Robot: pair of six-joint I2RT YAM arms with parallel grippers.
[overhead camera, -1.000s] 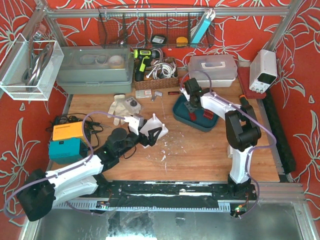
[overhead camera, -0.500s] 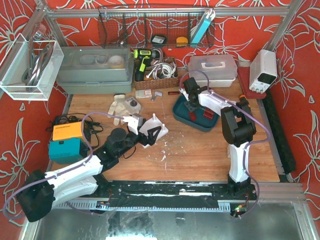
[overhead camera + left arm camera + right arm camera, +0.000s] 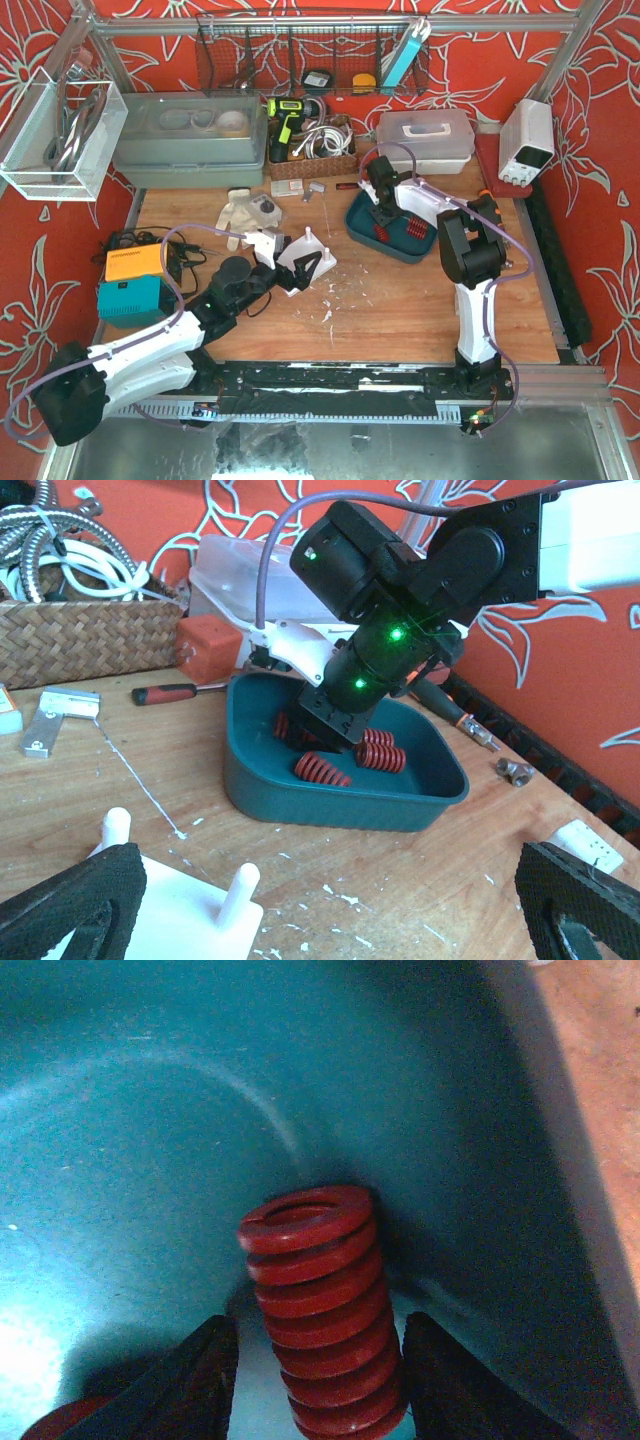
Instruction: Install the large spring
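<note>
A teal tray [image 3: 352, 226] holds several large red springs [image 3: 410, 228]. My right gripper [image 3: 380, 214] reaches down into it. In the right wrist view its fingers [image 3: 205, 1370] stand open on either side of one red spring [image 3: 315, 1290], with a gap on the left side. The left wrist view shows the tray [image 3: 330, 798], loose springs [image 3: 322, 770] and the right gripper [image 3: 335, 718] among them. My left gripper [image 3: 305, 272] is open wide at the white pegged base [image 3: 305, 252]. Its pegs [image 3: 242, 885] show low in the left wrist view.
A wicker basket [image 3: 312, 150], a grey bin [image 3: 185, 140] and a white lidded box [image 3: 425, 135] line the back. A power supply [image 3: 527, 140] stands at the right. Orange and teal boxes [image 3: 135, 285] sit at the left. Gloves [image 3: 250, 212], a screwdriver [image 3: 175, 692] and a metal bracket [image 3: 55, 720] lie near the tray.
The right arm's elbow has swung left and its gripper has shifted slightly inside the tray. The left arm and the white base have not moved.
</note>
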